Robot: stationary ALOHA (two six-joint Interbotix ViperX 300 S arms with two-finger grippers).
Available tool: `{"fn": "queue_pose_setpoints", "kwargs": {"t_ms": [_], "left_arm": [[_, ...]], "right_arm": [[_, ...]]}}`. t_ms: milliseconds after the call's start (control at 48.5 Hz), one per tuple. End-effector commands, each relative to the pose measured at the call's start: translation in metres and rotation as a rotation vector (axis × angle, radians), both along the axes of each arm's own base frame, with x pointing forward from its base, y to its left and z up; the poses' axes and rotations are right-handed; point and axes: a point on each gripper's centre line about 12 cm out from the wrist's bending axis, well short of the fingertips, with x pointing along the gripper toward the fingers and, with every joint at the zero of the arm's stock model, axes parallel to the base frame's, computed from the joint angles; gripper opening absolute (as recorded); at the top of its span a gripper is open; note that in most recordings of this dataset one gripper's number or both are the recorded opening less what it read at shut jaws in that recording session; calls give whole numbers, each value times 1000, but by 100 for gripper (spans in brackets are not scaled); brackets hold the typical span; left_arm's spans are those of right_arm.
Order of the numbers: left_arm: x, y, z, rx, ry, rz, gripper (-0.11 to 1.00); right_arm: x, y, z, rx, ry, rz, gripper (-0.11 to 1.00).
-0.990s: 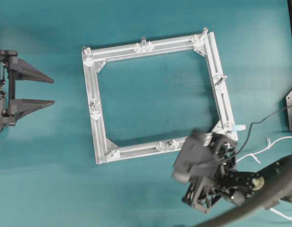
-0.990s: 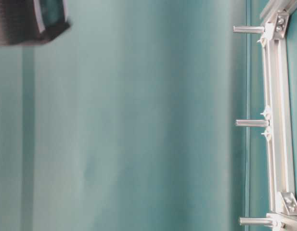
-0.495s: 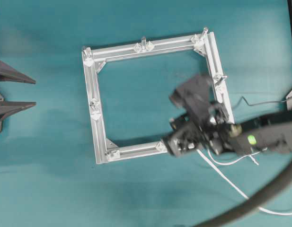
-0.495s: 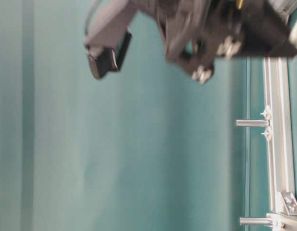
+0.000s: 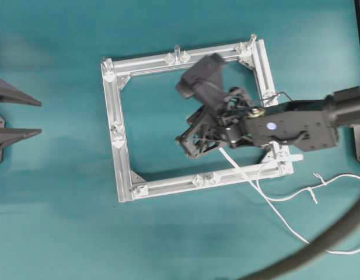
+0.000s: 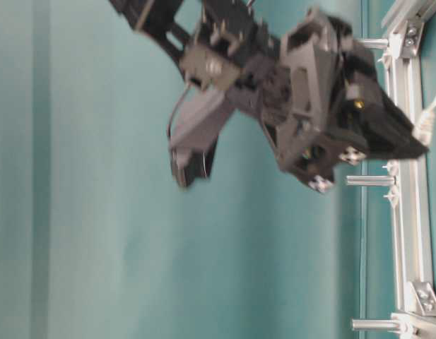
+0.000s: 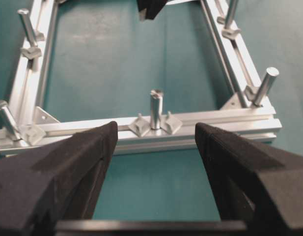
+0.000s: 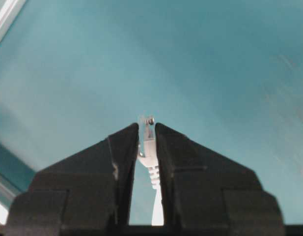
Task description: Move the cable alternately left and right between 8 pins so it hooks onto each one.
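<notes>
In the overhead view my right gripper [image 5: 190,144] hangs over the inside of the aluminium frame [image 5: 112,99], right of its middle. The right wrist view shows the gripper [image 8: 147,127] shut on the plug end of the white cable [image 8: 150,147]. From the gripper the cable [image 5: 250,186] runs down-right across the frame's bottom bar, and loose loops lie outside. Pins stand round the frame, among them top middle [image 5: 177,49], left middle [image 5: 114,125] and bottom middle [image 5: 204,178]. My left gripper [image 5: 39,117] stands open at the far left, facing a pin [image 7: 155,108].
A thick dark hose [image 5: 320,245] curves across the bottom right corner. Loose cable loops [image 5: 311,188] lie on the teal mat to the right of the frame. The table-level view shows my blurred right arm [image 6: 302,92] above the pins [image 6: 369,181].
My right gripper has swung from outside the frame's bottom right corner up and left into the frame, dragging the cable over the bottom bar. The left gripper drew back leftwards, then stayed still.
</notes>
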Motion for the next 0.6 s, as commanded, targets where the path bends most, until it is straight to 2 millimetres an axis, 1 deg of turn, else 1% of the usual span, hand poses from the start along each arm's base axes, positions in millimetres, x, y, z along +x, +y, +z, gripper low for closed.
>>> {"fn": "queue_pose_setpoints", "kwargs": {"t_ms": [0, 82, 144, 351, 454, 577], "left_arm": [[1, -2, 4, -2, -17, -14, 75], [1, -4, 4, -5, -20, -29, 75], [1, -5, 3, -14, -19, -32, 75], [1, -5, 1, -41, -16, -24, 75], [1, -5, -1, -43, -18, -23, 75], [1, -5, -1, -42, -19, -22, 75]], "right_arm": [[17, 3, 16, -8, -30, 78, 13], [28, 8, 18, -30, -6, 179, 13], [37, 13, 22, -44, 2, 260, 13], [55, 27, 28, -105, 63, 498, 13], [62, 41, 31, -142, 82, 623, 13], [67, 60, 33, -165, 97, 719, 13]]}}
